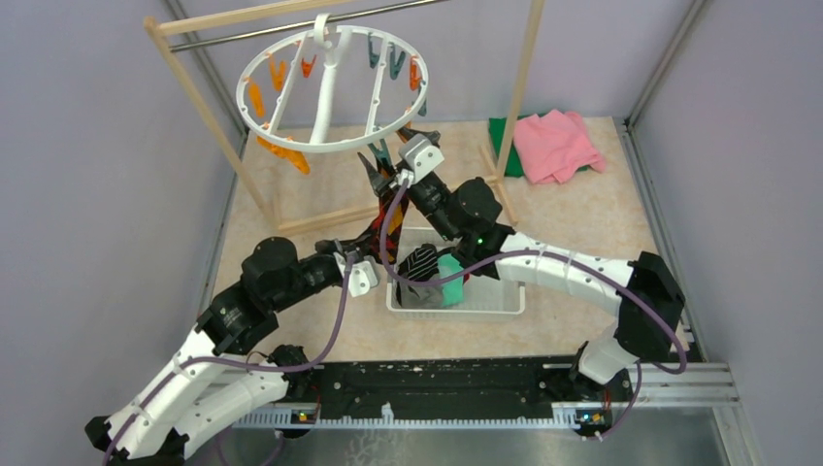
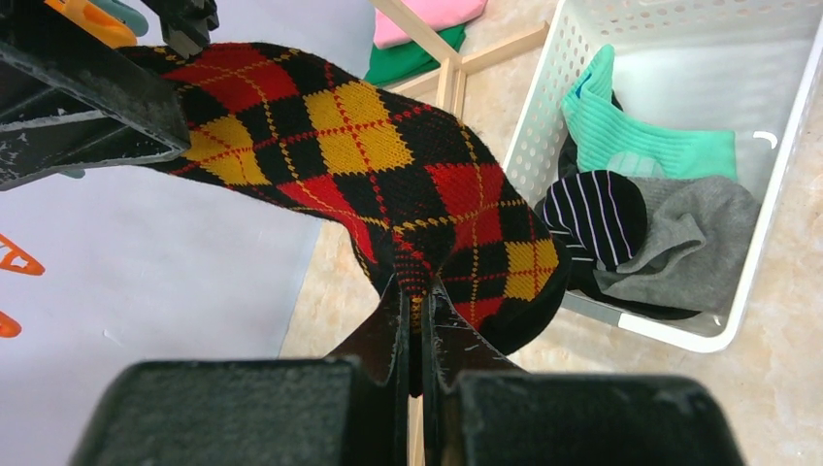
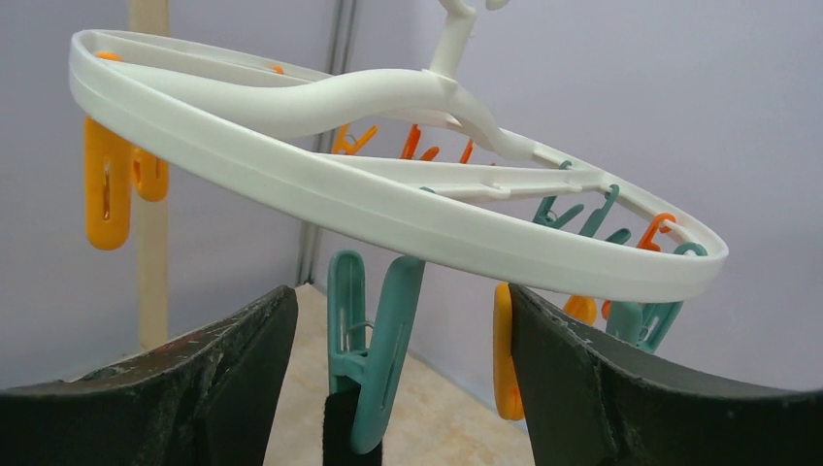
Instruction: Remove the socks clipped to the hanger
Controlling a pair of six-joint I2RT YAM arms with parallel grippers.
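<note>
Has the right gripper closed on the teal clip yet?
No, the right gripper is wide open, the teal clip standing untouched between its jaws.

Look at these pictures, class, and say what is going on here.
The left pincer is shut on the argyle sock, whose upper end hangs from a teal clip under the hanger. The right pincer is open, one finger on either side of that clip. Three other socks lie in the white basket.

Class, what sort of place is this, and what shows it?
Probably a robot test cell staged as a laundry corner: two black-and-white robot arms bolted to a walled-in table, a round white plastic clip hanger on a wooden-and-metal rack, and a white slotted basket of socks.
</note>
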